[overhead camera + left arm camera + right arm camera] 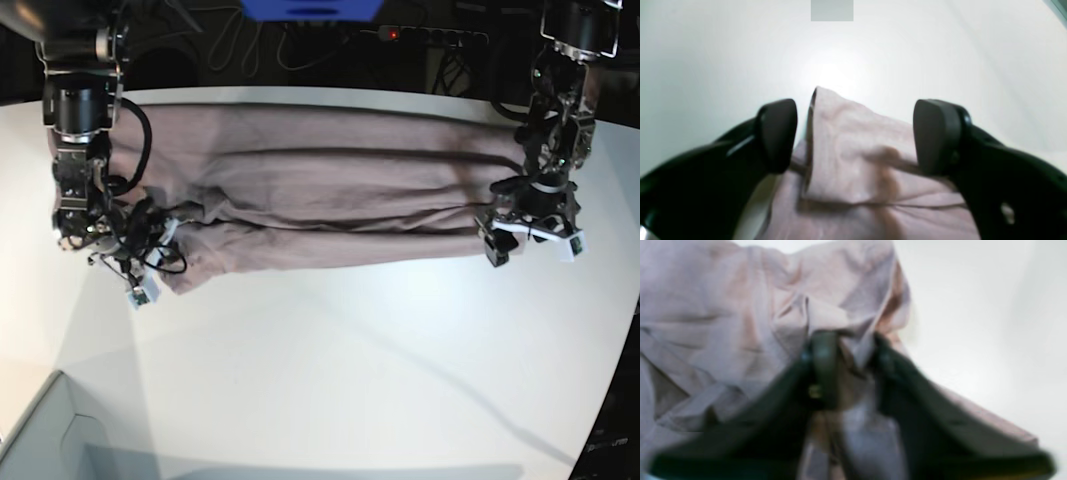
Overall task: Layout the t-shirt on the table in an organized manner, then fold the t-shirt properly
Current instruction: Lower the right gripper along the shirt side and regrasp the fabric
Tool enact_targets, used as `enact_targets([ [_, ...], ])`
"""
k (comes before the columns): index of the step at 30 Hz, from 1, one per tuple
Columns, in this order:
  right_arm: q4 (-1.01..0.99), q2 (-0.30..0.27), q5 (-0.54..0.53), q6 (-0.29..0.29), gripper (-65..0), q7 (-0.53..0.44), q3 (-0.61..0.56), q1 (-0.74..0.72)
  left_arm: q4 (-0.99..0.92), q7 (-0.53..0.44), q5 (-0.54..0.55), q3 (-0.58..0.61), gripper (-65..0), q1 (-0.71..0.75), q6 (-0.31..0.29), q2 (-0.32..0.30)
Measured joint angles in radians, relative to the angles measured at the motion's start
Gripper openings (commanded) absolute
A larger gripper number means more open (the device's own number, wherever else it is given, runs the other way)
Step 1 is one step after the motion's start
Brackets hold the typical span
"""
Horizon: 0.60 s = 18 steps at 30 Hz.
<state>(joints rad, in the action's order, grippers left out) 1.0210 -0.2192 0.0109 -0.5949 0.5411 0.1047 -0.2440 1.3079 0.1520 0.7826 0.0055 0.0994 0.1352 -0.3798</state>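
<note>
Pinching a bunched edge of the t-shirt (740, 323), the right end effector (848, 350) should hold firm and draw outward evenly. Across the table (350, 380), where the shirt lies in a long band, the left end effector (855, 133) hovers spread wide over the opposite corner and should close before any lift.

Left gripper (855, 133) fingers spread wide; right gripper (848, 350) fingers pinched close.

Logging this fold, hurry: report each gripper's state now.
Left gripper: open, straddling the t-shirt edge, gripping nothing.
Right gripper: closed on bunched t-shirt cloth.
</note>
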Motion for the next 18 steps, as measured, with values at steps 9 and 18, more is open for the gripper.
enact_targets([
  [9,0.006,-0.022,0.000,0.000,-65.0,-0.002,0.003,-0.075,0.000,0.000,-0.001,0.000,-12.6,0.001,0.000,0.000],
  [18,0.005,-0.030,0.005,0.000,-62.5,0.000,-0.050,-0.130,0.000,0.000,-0.003,0.000,-12.6,0.001,0.000,0.000],
])
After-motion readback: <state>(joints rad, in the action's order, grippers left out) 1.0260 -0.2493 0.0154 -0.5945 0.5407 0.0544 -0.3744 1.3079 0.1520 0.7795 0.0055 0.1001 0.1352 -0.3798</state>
